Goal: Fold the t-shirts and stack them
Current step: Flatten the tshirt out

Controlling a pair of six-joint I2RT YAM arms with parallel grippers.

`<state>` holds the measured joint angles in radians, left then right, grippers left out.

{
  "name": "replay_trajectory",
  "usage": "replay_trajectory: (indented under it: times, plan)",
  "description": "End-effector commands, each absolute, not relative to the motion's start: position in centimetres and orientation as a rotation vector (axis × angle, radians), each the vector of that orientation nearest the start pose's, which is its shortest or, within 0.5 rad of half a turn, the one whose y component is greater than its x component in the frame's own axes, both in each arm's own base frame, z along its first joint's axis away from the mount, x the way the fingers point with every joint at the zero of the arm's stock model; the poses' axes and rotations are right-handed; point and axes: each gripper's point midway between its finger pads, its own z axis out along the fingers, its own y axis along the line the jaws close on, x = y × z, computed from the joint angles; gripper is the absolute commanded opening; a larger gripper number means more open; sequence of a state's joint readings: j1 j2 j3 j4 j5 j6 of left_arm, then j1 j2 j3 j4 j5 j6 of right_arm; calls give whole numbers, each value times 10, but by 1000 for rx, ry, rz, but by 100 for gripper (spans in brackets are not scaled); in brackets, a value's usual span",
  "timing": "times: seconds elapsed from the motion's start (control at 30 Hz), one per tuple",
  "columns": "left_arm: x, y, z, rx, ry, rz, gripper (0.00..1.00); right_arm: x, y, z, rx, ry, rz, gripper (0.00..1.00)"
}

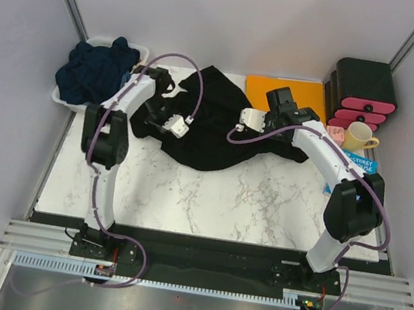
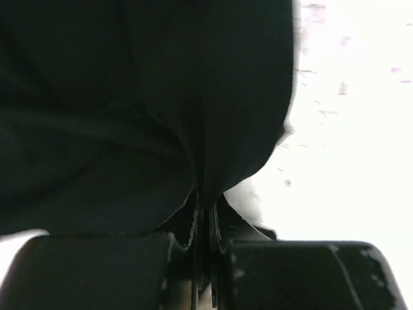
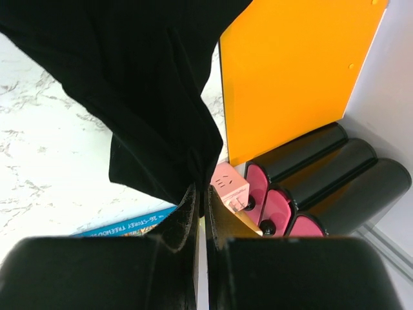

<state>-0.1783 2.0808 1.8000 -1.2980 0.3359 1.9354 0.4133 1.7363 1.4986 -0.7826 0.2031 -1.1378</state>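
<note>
The only readable words were "26-STOREY TREEHOUSE", printed in white on the blue book [image 3: 122, 224] lying flat on the marble table by the right wall.

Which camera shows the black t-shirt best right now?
Top external: most of the black t-shirt shows, spread over the table. Left wrist shows only cloth pinched in the left gripper; right wrist, a corner in the right gripper.
</note>
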Motion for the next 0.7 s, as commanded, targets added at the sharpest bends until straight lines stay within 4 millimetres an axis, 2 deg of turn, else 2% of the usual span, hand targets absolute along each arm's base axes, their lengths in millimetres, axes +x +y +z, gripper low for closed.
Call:
replay_trajectory:
  times: [0.0,0.03,0.1,0.3,0.4,0.57,0.6,0.63,0.67]
  plan:
    - [413,-94,58,-2738,-1675,556,2,430,115,181,-1770,1907,-507,8]
    - [420,-96,41,-2714,-1684,582,2,430,115,180,-1771,1910,-506,8]
    - [438,-101,43,-2767,-1690,531,2,429,115,180,-1772,1915,-507,8]
    - [456,-106,37,-2856,-1659,473,2,424,115,174,-1773,1934,-502,8]
    - [467,-105,34,-2864,-1702,438,2,424,118,172,-1772,1939,-494,8]
    - [489,-99,10,-2770,-1899,303,2,428,122,171,-1764,1940,-488,10]
    - [497,-99,10,-2774,-1943,261,13,427,123,171,-1766,1939,-486,11]
    - [498,-98,5,-2724,-2027,257,29,428,124,170,-1767,1940,-486,12]
    - [507,-99,7,-2750,-2061,221,61,427,124,169,-1767,1942,-484,13]
